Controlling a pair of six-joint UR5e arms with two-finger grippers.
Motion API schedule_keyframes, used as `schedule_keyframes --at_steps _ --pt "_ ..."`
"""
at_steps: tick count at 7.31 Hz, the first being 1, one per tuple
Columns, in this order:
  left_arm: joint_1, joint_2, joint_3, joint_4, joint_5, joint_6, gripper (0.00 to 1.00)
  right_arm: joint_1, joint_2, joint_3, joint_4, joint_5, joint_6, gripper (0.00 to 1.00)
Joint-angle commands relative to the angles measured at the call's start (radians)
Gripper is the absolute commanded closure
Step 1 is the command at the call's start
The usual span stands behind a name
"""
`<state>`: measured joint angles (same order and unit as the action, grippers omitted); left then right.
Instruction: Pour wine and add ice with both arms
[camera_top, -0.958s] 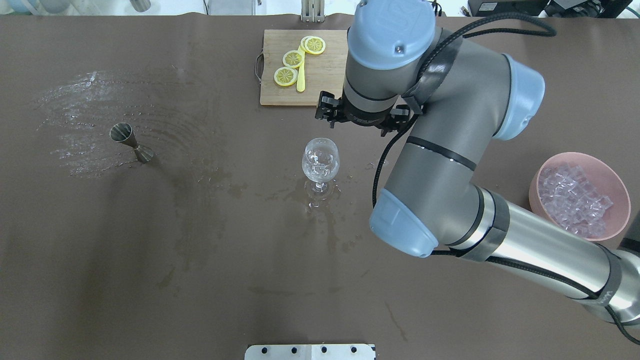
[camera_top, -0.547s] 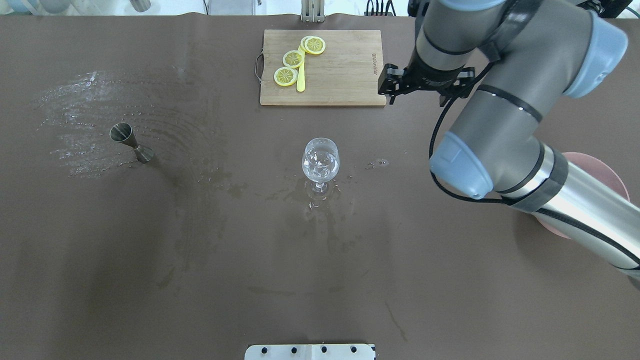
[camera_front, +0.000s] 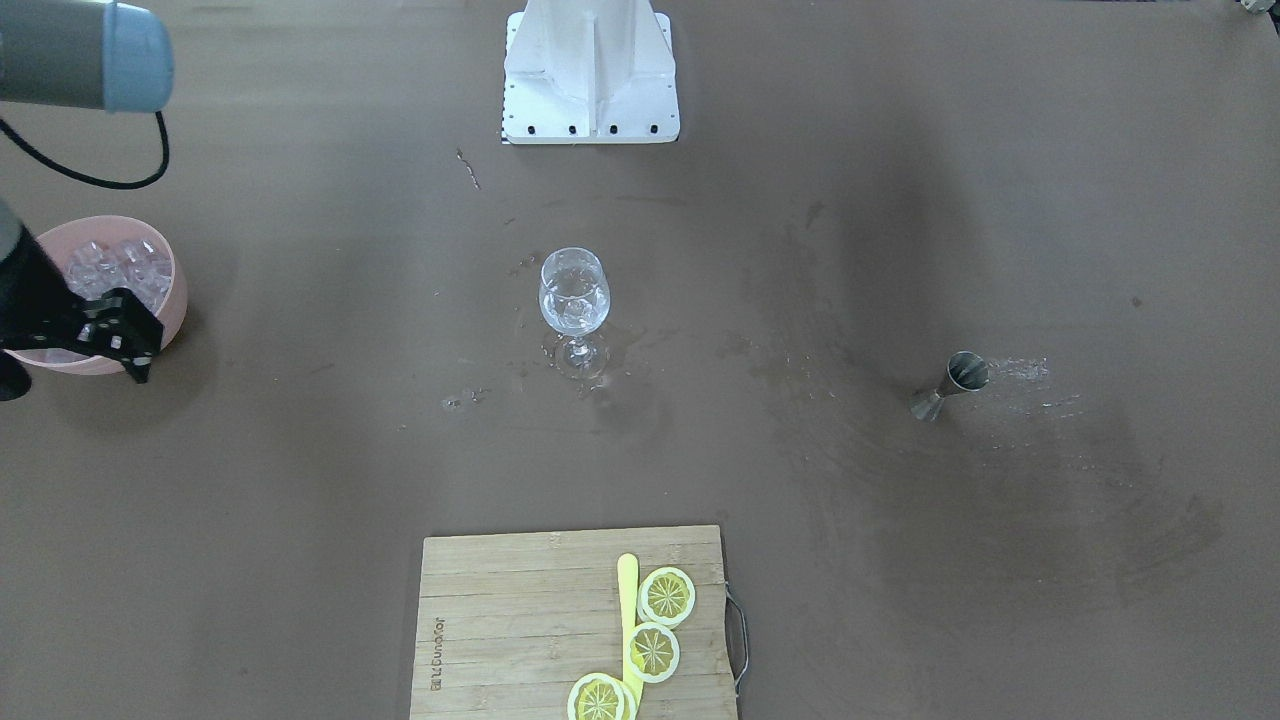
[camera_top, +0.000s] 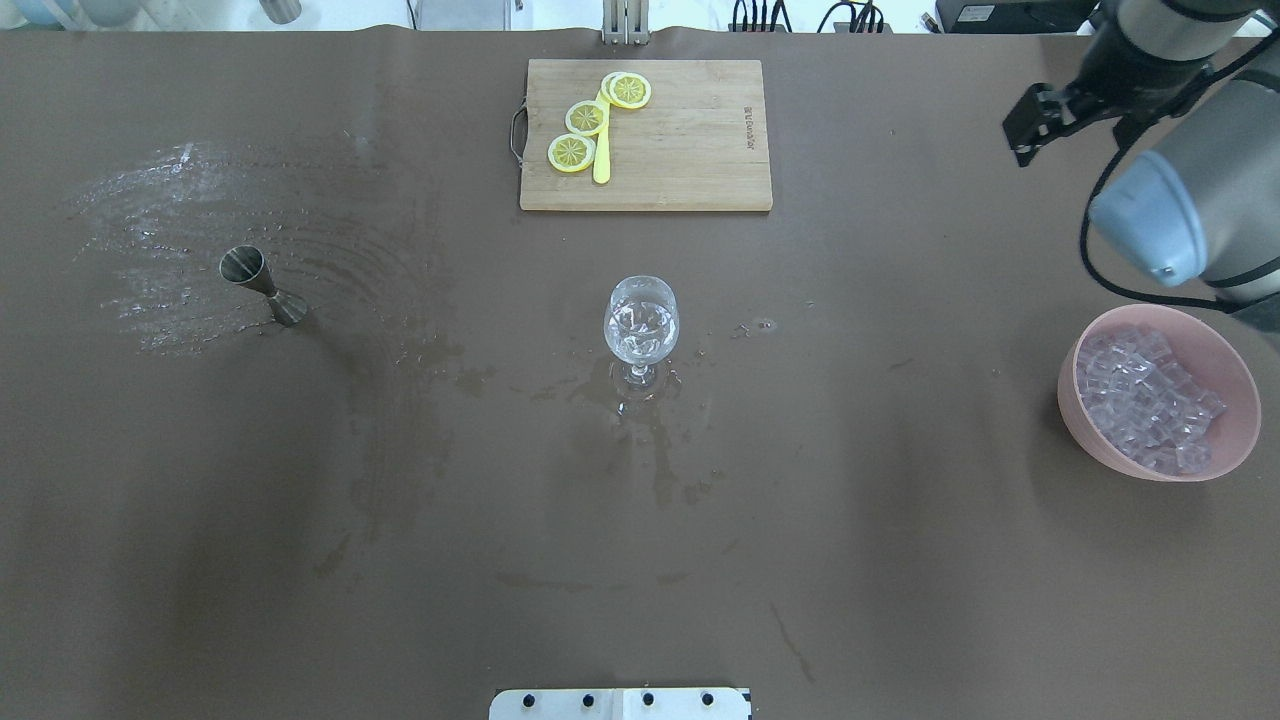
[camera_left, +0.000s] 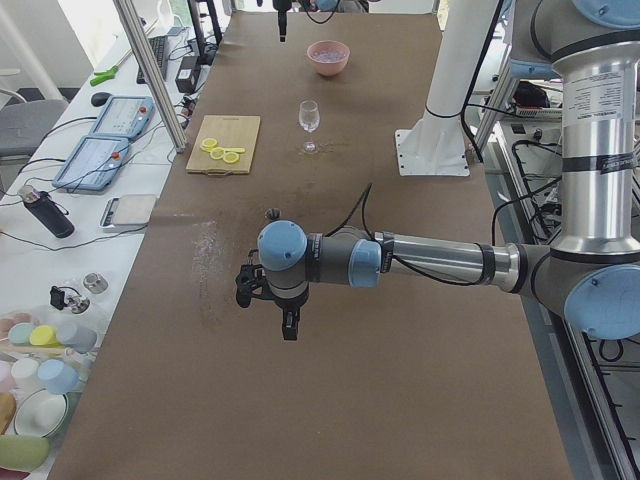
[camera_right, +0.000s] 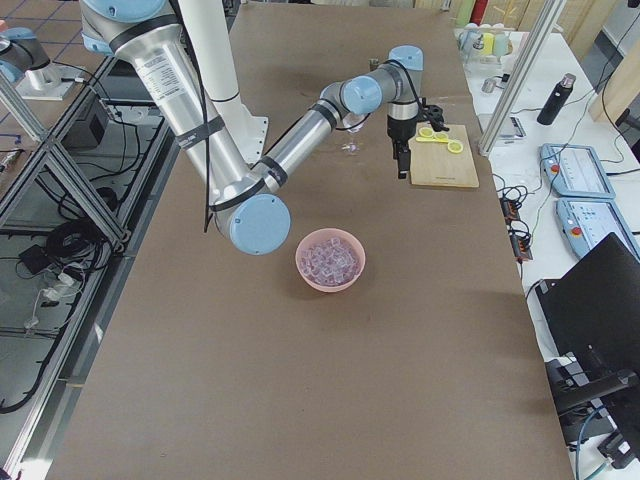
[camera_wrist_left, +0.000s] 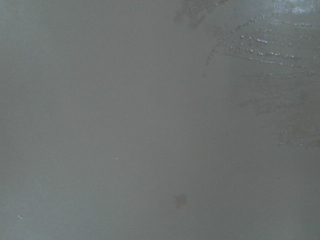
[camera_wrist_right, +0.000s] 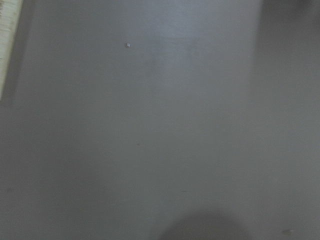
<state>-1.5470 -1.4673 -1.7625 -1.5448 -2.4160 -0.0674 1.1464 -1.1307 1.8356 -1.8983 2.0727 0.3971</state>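
Note:
The stemmed glass (camera_top: 640, 325) (camera_front: 574, 300) stands upright mid-table with something clear in its bowl. The ice (camera_top: 1145, 400) (camera_front: 115, 268) fills a pink bowl (camera_top: 1240, 425) at the table's right end. My right arm (camera_top: 1180, 190) hangs over the far right corner. Its gripper (camera_right: 403, 170) points down beyond the bowl, away from the glass, and it is open. My left gripper (camera_left: 288, 325) hovers over bare table at the left end. It shows only in the left side view, and it is open. No wine is in view.
A cutting board (camera_top: 690, 150) with lemon slices (camera_top: 585, 118) and a yellow knife lies at the far middle. A steel jigger (camera_top: 262, 285) stands on the left among wet streaks (camera_top: 160, 240). The white stand base (camera_front: 592, 70) sits at the robot's edge.
My right arm has swung from beside the glass and cutting board out to the far right corner, uncovering the ice bowl. The glass and jigger have not moved.

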Motion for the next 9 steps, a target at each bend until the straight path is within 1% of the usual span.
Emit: schedule_keyframes --at_steps 1,2,3,4,5,6,7,8,9 --pt "-0.001 0.001 -0.002 -0.001 0.012 0.001 0.02 0.117 -0.151 0.001 0.002 0.024 -0.269 0.00" --pt "-0.001 -0.004 0.000 -0.001 0.012 0.000 0.02 0.157 -0.208 0.001 0.002 0.030 -0.344 0.00" --pt "0.001 -0.007 0.001 0.000 0.012 0.000 0.02 0.205 -0.298 0.001 0.052 0.053 -0.412 0.00" --pt "0.001 0.001 0.001 -0.001 0.011 0.000 0.02 0.231 -0.434 -0.005 0.185 0.055 -0.447 0.00" --pt "-0.001 -0.001 0.000 -0.001 0.011 0.000 0.02 0.261 -0.539 -0.016 0.305 0.056 -0.449 0.00" --pt "0.001 -0.001 0.001 -0.001 0.012 0.000 0.02 0.292 -0.619 -0.025 0.367 0.063 -0.449 0.00" --pt "0.001 -0.001 0.001 -0.001 0.012 0.000 0.02 0.349 -0.638 -0.059 0.373 0.085 -0.455 0.00" --pt "0.001 0.002 0.003 -0.001 0.011 0.000 0.02 0.392 -0.621 -0.105 0.372 0.105 -0.518 0.00" --pt "0.001 0.002 0.008 -0.001 0.009 0.000 0.02 0.423 -0.585 -0.137 0.361 0.109 -0.526 0.00"
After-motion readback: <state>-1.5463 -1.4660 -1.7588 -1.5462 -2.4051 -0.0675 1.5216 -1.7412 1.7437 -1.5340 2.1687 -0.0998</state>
